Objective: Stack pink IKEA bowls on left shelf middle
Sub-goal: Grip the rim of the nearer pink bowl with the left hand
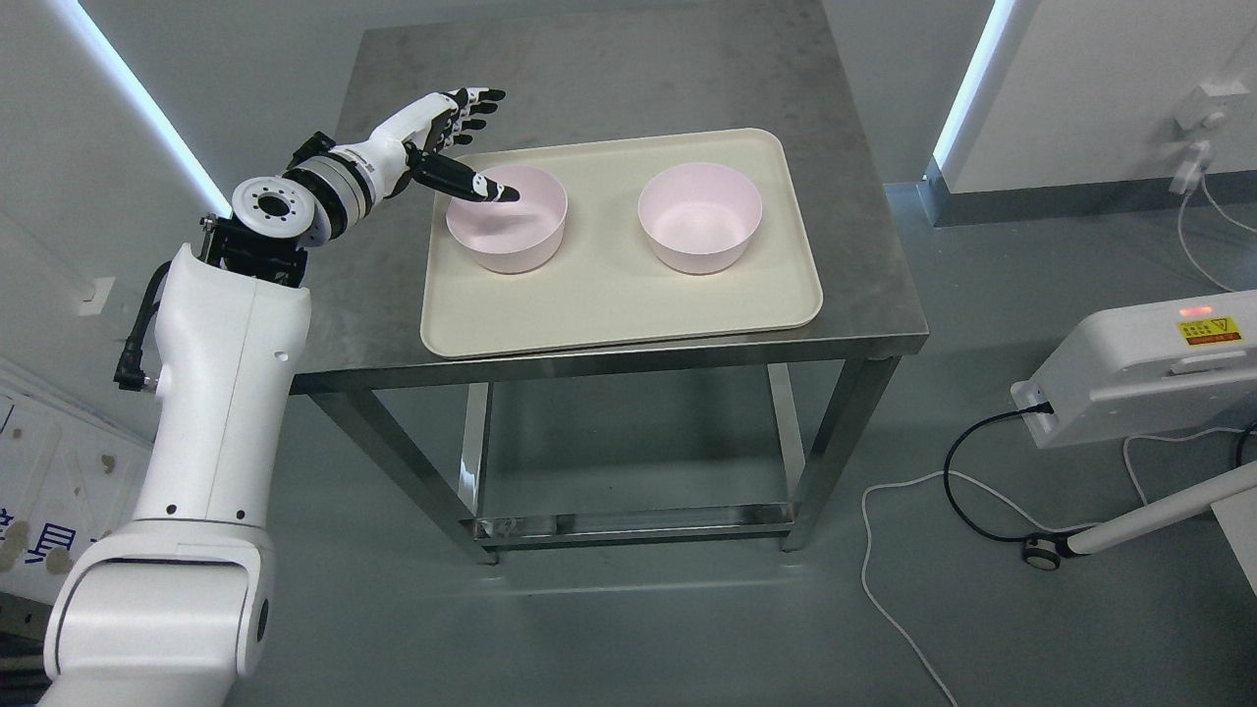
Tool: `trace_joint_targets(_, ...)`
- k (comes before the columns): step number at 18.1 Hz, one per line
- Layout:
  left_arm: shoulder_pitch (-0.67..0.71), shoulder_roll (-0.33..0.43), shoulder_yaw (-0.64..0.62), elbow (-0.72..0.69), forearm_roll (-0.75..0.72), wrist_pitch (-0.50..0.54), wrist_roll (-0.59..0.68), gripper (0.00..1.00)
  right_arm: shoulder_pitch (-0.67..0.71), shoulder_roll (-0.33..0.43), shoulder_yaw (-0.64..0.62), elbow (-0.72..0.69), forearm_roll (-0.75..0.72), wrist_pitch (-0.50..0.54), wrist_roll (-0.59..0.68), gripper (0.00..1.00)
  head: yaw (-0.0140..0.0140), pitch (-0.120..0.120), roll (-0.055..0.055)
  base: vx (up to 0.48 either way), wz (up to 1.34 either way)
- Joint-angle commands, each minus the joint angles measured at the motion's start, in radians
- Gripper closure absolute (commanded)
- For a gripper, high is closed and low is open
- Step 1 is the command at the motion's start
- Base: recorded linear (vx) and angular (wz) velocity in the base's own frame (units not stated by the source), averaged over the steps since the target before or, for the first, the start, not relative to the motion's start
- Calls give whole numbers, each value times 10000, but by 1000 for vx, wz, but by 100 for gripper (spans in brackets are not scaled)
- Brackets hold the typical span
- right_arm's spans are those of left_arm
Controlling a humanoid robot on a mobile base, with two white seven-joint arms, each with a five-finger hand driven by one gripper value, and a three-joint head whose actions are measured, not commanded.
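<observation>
Standing surface: steel table with a dull grey top, square legs and a low rail; grey floor beneath.
Room: pale walls; a lit strip runs up each side, left and right.
Tray: cream tray lies flat on the tabletop, its near edge close to the table's front edge.
Bowls: two pink bowls, both upright and empty, side by side on the tray and apart from each other; left bowl, right bowl.
Left hand: left hand is above the tray's far left corner, fingers spread and extended; thumb reaches out over the left bowl's rim. Whether the thumb tip touches the rim cannot be told. Nothing is grasped.
Left arm: white, enters from the lower left.
Floor items: white cable and black cable trail at right, near a white machine.
Writing: yellow warning label on the machine, print too small to read; blue characters at the lower left edge, cut off and unreadable.
</observation>
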Motion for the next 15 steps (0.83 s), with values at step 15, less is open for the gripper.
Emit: trace_joint_targets(15,158,168,-869,570,-321,-1178,493,38,0,-174,-46,-175,-15,4,1,0,0,0,0,0,0)
